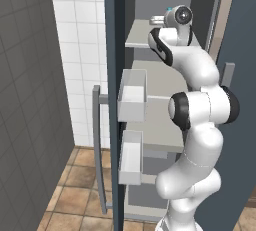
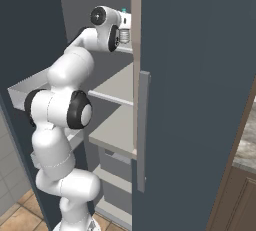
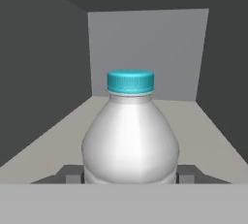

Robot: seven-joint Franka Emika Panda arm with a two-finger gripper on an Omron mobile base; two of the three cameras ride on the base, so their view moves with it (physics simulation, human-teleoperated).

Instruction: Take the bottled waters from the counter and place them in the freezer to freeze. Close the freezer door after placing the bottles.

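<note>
Deep inside the freezer (image 1: 165,80), on its upper pale grey shelf (image 3: 203,136), we see the teal-capped bottle (image 3: 130,136) standing upright between the two dark fingertips (image 3: 186,173) of our end effector (image 3: 130,175), which is closed on the bottle's middle, one tip pressed to each side. From the hand view the white bottle fills the middle, its cap (image 3: 130,81) set against the grey back wall (image 3: 147,53) of the compartment, with dark side walls to either hand. From the left base view our arm (image 1: 200,125) reaches up and forward into the open freezer, the wrist level with that upper shelf, and a speck of teal shows beside the hand. The freezer door (image 1: 114,100) stands open at the left, edge-on to us, carrying two white bins (image 1: 132,97) on its inner face and a grey bar handle (image 1: 97,145) outside. From the right base view a second blue-grey panel (image 2: 200,100) with its own vertical handle (image 2: 143,130) covers the right side
</note>
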